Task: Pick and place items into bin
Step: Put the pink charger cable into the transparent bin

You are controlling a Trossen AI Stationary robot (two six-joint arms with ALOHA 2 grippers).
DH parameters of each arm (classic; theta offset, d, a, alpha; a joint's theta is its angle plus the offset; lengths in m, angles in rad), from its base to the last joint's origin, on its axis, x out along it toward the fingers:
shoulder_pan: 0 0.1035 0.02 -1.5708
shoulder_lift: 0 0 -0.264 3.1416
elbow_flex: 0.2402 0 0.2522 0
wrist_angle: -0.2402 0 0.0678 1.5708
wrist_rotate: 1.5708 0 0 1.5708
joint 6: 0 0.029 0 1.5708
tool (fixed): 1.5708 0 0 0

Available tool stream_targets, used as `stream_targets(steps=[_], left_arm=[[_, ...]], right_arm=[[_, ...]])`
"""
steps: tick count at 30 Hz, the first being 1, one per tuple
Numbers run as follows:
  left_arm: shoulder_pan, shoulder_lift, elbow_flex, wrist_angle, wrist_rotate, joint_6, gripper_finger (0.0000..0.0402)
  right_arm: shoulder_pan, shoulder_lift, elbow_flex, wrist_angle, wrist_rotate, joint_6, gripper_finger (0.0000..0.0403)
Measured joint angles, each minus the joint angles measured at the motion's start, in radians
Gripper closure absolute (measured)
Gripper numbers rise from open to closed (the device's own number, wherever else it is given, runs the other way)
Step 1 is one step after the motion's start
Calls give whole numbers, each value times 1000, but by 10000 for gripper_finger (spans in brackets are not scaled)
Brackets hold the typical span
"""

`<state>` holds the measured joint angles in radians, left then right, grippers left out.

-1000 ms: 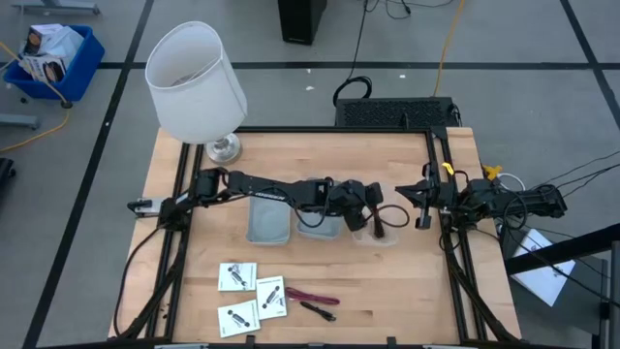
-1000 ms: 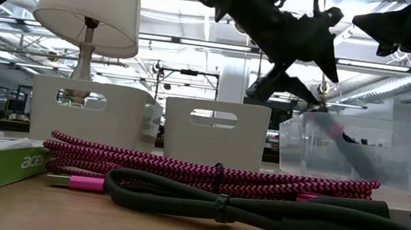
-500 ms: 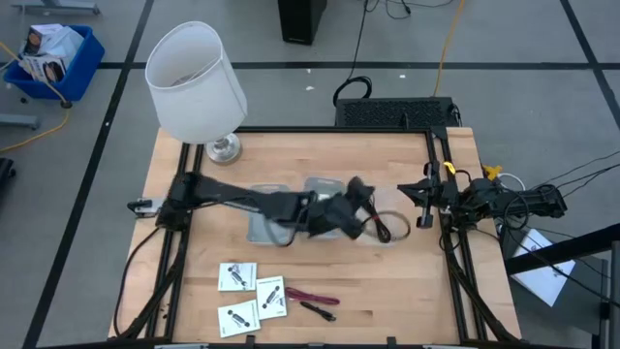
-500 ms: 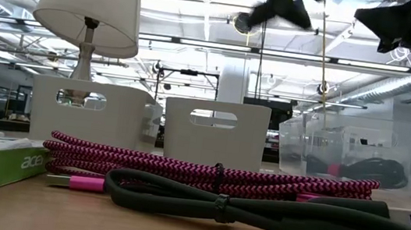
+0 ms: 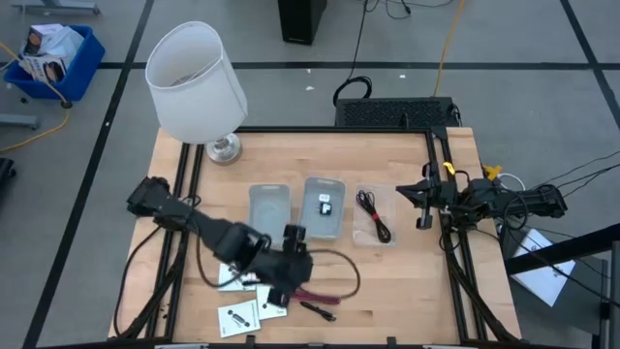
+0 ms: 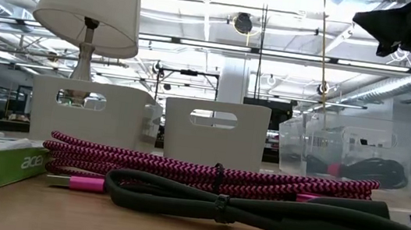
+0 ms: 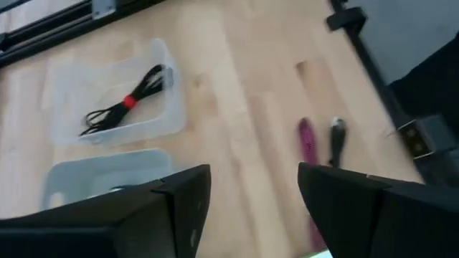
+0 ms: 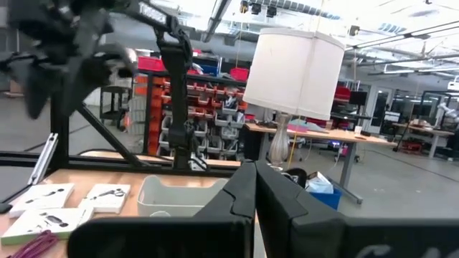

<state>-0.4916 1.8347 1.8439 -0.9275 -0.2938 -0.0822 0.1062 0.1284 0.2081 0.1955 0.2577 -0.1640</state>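
Observation:
Three white square packets [image 5: 237, 276] lie near the table's near edge, with a pink-red cable [image 5: 312, 296] and a thin black cable [image 5: 318, 310] to their right. Both cables also show in the left wrist view. A black cable bundle with a red tie [image 7: 125, 100] lies in the clear bin [image 5: 376, 215]. Tiny black and white cubes [image 5: 325, 206] sit in the middle bin [image 5: 323, 225]. My left gripper [image 7: 254, 208] hangs open above the packets [image 5: 289, 264]. My right gripper [image 8: 254, 193] is shut and waits at the right edge [image 5: 421, 199].
A big white lamp [image 5: 194, 82] stands at the far left corner. A grey bin [image 5: 269, 215] sits left of the middle bin. Black rails run along the table's left and right sides. In the low view the cable [image 6: 206, 170] and a dark cord [image 6: 257, 208] fill the foreground.
My left arm has drawn back from the clear bin, leaving the red-tied cable bundle lying in it. It has swung fast toward the table's near-left, passing over the two other bins, and now hangs over the packets. My right arm has kept still.

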Motion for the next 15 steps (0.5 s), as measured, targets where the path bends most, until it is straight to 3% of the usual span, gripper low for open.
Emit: stream_targets(steps=[5,11,15], left_arm=[[-25,113,-2,45,22,-110,188],[-29,304,-5,42,114,-55,188],[-11,361,-5,81,171,-59,188]], right_arm=[[0,0,0,-8,0,3,403],[0,0,0,-20,1,6,403],[0,0,0,-20,1,5,403]])
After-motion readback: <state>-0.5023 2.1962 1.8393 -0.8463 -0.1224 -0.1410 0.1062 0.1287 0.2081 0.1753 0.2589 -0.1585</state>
